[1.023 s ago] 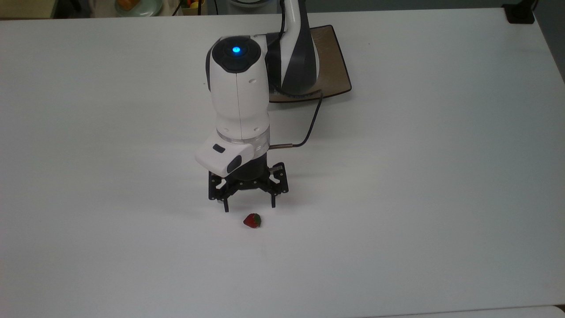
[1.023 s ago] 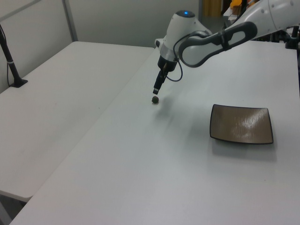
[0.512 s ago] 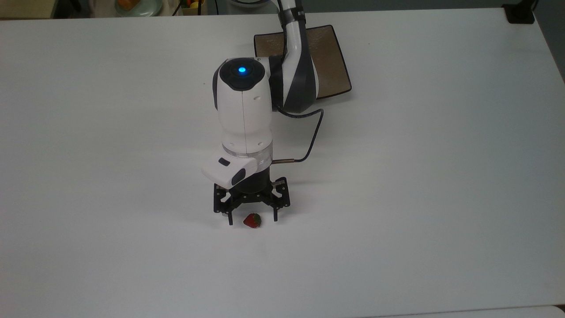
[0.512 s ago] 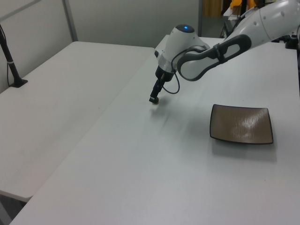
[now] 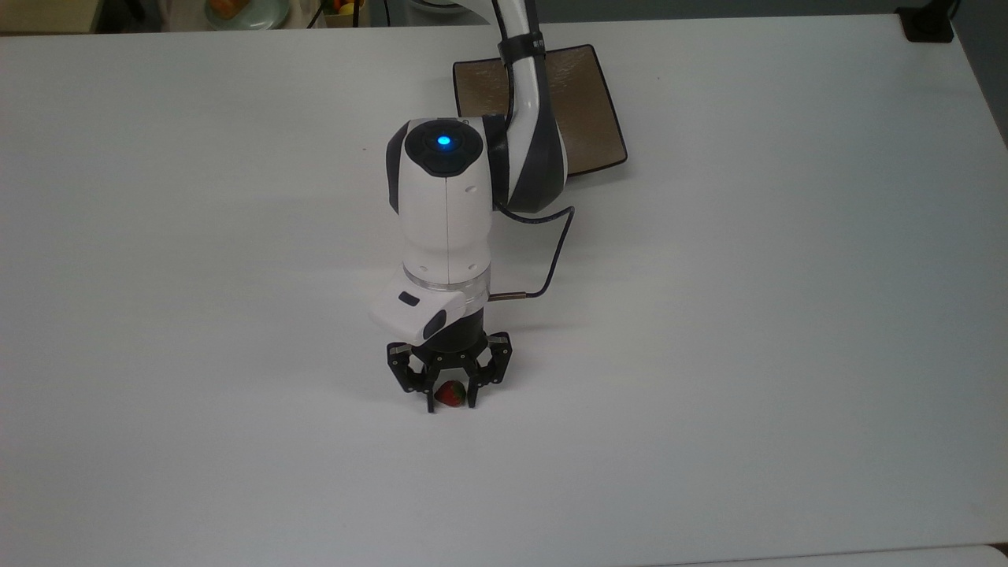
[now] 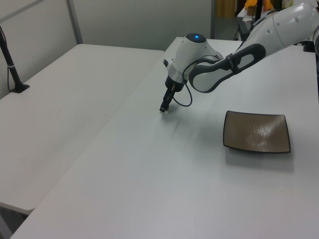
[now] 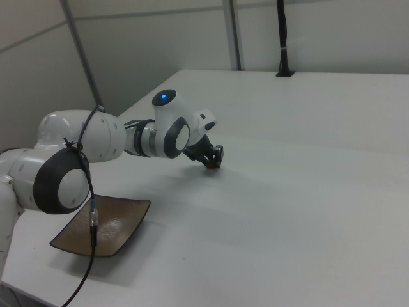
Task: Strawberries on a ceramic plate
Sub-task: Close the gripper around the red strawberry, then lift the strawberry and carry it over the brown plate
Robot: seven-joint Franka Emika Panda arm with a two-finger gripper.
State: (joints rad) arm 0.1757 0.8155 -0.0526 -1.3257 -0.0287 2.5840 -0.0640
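A small red strawberry [image 5: 450, 393] lies on the white table, low in the top view. My gripper [image 5: 451, 405] reaches down over it, one black finger at each side, still closing on the fruit at table height. In the left view the gripper [image 6: 162, 109] hides the strawberry. In the right view a bit of red shows at the gripper [image 7: 213, 166]. The square brown ceramic plate [image 5: 587, 102] sits far off at the top view's upper middle, partly behind my arm. The plate [image 6: 256, 132] has nothing in it, and it also lies near my arm's base in the right view [image 7: 102, 227].
A black cable [image 5: 554, 252] loops off my wrist. A pale green round plate [image 5: 244, 12] with food sits past the table's far edge. A black post [image 6: 12, 64] stands on the adjoining table at the left view's left. Another black post [image 7: 282, 38] rises at the back.
My gripper moved down the top view onto the strawberry, lowered to the table, and its fingers drew in from wide open toward the fruit's sides. The strawberry stayed in place.
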